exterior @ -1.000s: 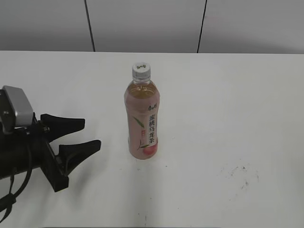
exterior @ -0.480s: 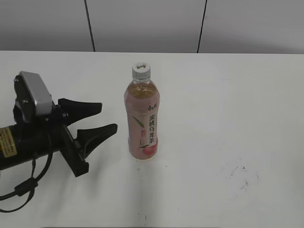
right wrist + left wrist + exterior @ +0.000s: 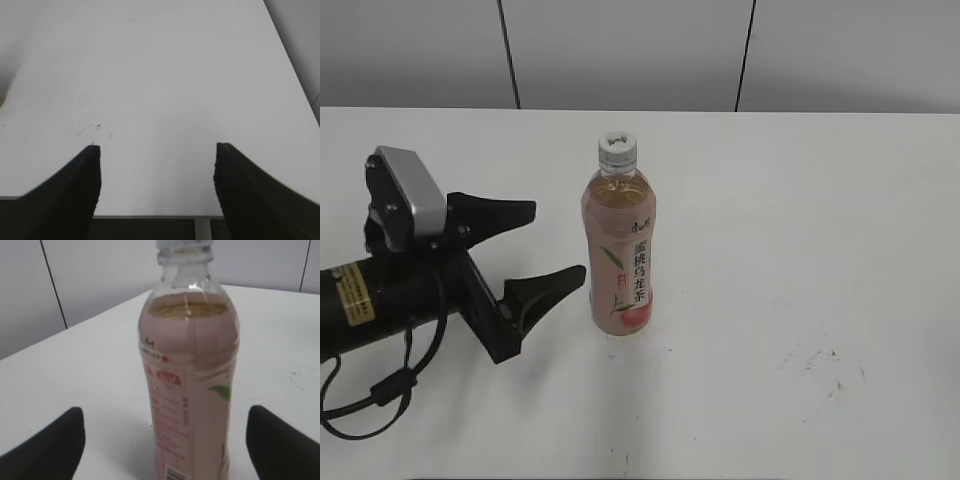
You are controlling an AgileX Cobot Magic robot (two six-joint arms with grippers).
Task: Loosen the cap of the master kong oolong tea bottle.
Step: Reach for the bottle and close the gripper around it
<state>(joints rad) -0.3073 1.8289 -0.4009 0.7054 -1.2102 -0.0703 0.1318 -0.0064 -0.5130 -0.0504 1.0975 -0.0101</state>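
Left gripper (image 3: 550,245) is sitting at 9 o'clock of the bottle (image 3: 619,250), jaws spread wide and lying level with the label, likely lining up to steady the body so the cap can be turned. It is gripping nothing; the near fingertip is just beside the bottle, not touching. Bottle is standing upright mid-table (image 3: 800,220): clear smooth plastic, amber tea, pink label with a peach. Cap (image 3: 617,148) is sitting on top at 12 o'clock, small, white, ribbed. Right gripper (image 3: 157,175) is hanging well apart over bare white table at 3 o'clock, jaws wide, holding nothing; faint dark scuffs (image 3: 825,365) are marking the surface there.
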